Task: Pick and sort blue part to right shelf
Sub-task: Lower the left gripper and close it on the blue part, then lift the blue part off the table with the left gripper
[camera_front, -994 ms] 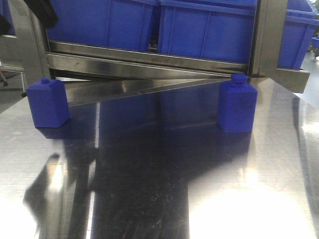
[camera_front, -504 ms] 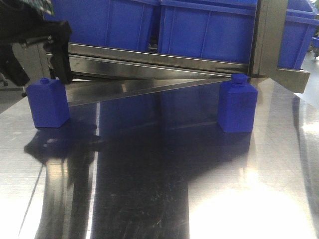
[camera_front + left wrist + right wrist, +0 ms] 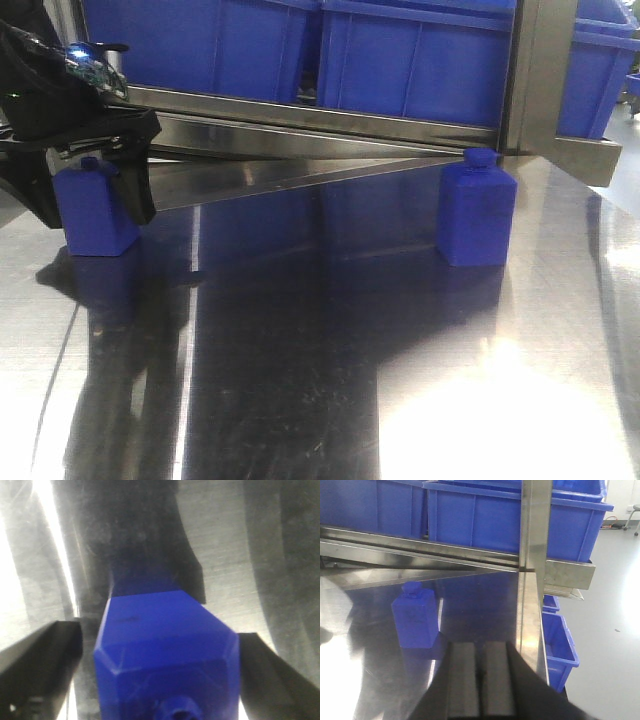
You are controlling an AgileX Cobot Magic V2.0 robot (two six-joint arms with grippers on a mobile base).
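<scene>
Two blue bottle-shaped parts stand upright on the steel table [image 3: 330,370]. The left blue part [image 3: 95,215] is between the fingers of my left gripper [image 3: 92,200]. In the left wrist view the part [image 3: 160,630] fills the space between the black fingers [image 3: 40,665], with a gap still showing on the left side, so the jaws are open around it. The right blue part [image 3: 478,215] stands free by the shelf rail [image 3: 300,115], and also shows in the right wrist view [image 3: 415,617]. My right gripper [image 3: 480,680] is shut and empty, in front of that part.
The grey steel shelf carries large blue bins [image 3: 410,60] above its front rail, and a vertical post [image 3: 535,525] stands at the table's right edge. A smaller blue bin [image 3: 560,645] sits low beside the table on the right.
My left gripper has come down from the upper left and now straddles the left blue part. Both parts have stayed in place.
</scene>
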